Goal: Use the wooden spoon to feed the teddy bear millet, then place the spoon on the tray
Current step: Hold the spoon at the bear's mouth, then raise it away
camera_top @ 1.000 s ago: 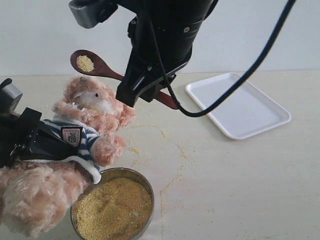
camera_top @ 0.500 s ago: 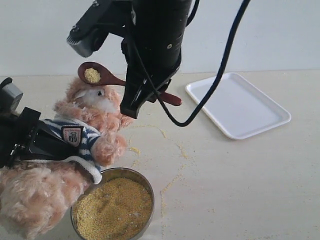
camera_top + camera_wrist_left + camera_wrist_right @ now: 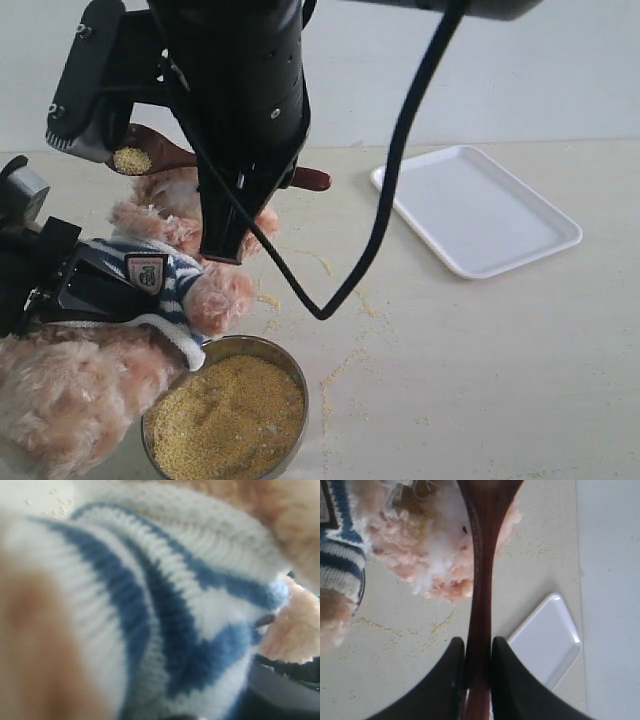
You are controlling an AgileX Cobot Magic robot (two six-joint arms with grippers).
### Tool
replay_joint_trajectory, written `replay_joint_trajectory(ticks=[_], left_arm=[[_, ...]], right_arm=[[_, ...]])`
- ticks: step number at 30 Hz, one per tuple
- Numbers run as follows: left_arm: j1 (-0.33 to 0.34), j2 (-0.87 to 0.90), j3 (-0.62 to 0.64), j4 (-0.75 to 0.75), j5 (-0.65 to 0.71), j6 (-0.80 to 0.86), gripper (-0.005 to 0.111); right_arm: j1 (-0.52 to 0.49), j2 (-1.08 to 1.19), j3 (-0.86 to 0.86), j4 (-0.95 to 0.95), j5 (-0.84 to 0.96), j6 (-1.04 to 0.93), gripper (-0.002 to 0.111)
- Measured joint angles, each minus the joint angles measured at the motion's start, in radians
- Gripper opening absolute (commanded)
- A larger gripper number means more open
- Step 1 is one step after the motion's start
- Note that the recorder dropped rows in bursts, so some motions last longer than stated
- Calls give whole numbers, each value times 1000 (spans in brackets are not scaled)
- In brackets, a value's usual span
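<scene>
- The table [image 3: 500, 380] is pale and carries everything around the teddy bear [image 3: 215, 295].
- The right arm [image 3: 240, 100], big and black with a looping cable, hangs over the bear's head and hides most of its face in the exterior view.
- The bear leans back with its head away from the camera, wearing a navy-and-white striped shirt with a small badge.
- The tray [image 3: 478, 208] lies flat and bare, well apart from the bear, on the far side of the right arm.
- A round steel bowl [image 3: 297, 375] sits just beside the bear's lower arm, filled with millet [image 3: 225, 420].
- The left gripper [image 3: 100, 290] has its jaws clamped around the bear's striped middle.
- The right gripper [image 3: 478, 652] has its jaws pinching the slim handle of the wooden spoon [image 3: 170, 155].
- The spoon is in the air just above the bear's head, with its handle running past the white muzzle in the right wrist view; whether it touches the fur cannot be told.
- A small heap of millet lies in the spoon's bowl.
- Loose grains trail across the table between the bear and the tray.
</scene>
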Motion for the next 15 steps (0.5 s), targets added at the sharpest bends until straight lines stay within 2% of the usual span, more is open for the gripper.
replay_joint_trajectory(ticks=[6,10,15], left_arm=[[0,0,0,0,19,7,5],[0,0,0,0,19,8,5],[0,0,0,0,19,29,5]], right_arm=[[32,0,15,-110,-2,7,0],[83,0,128,-249,-2,58,0],[109,0,176,-335,-2,122,0]])
